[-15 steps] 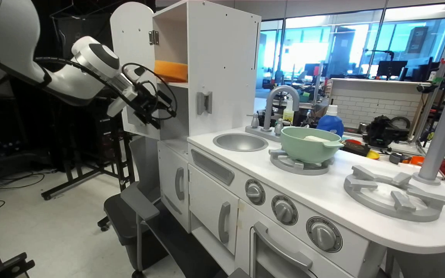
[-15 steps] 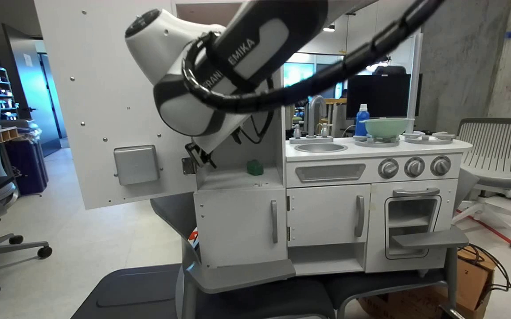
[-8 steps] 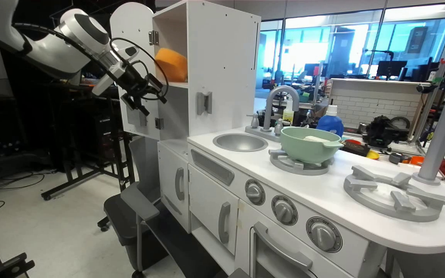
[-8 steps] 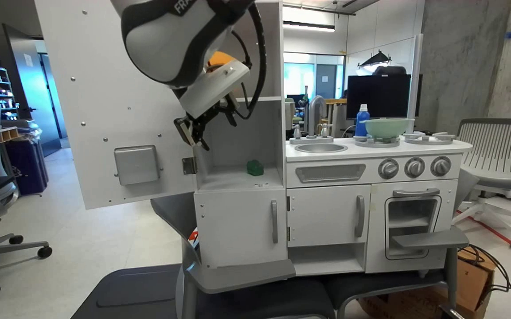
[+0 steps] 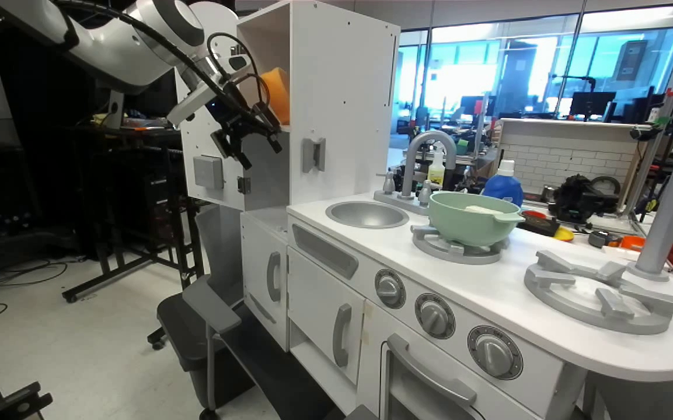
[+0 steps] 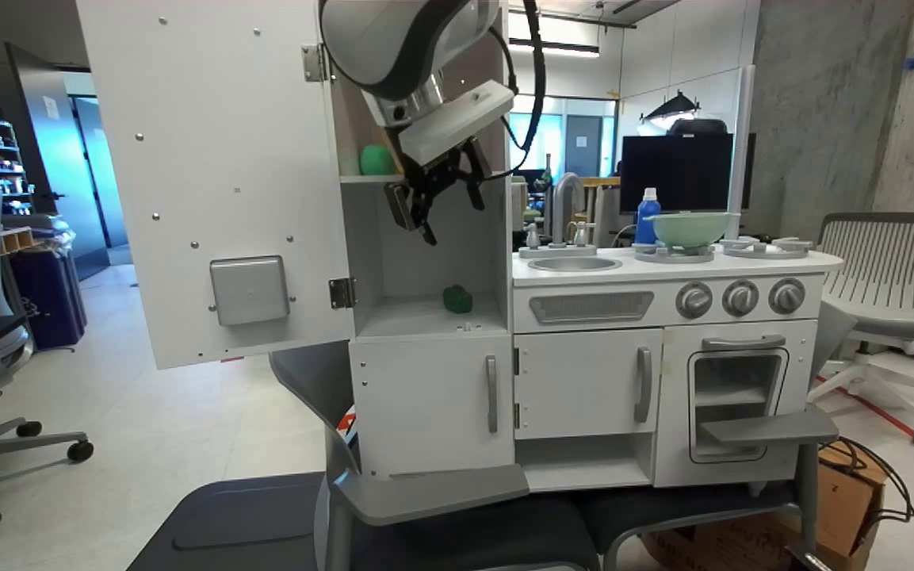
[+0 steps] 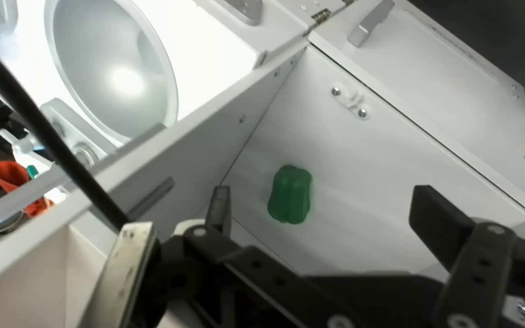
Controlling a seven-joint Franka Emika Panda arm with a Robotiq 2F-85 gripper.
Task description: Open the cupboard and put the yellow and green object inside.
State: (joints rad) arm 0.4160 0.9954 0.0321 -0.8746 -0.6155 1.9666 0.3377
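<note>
Nearest: a grey chair [image 6: 441, 492] stood before the toy kitchen [image 5: 464, 280]. The cupboard [image 5: 345, 70] door [image 6: 211, 159] stood open, swung out to the left. The gripper [image 6: 453, 218] hung at the cupboard's opening, jaws spread wide, holding nothing. Beneath it, a dark green lump [image 7: 290, 195] sat on the cupboard floor [image 6: 401, 319]. On the upper shelf [image 6: 365, 179]: an orange lump [image 5: 278, 93] and, left, a bright green round piece [image 6: 377, 159]; could not tell whether joined. Farther right: a green bowl [image 6: 690, 230], blue bottle [image 6: 647, 216] beyond.

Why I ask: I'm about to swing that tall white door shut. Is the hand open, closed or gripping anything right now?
Hand: open, holding nothing.
</note>
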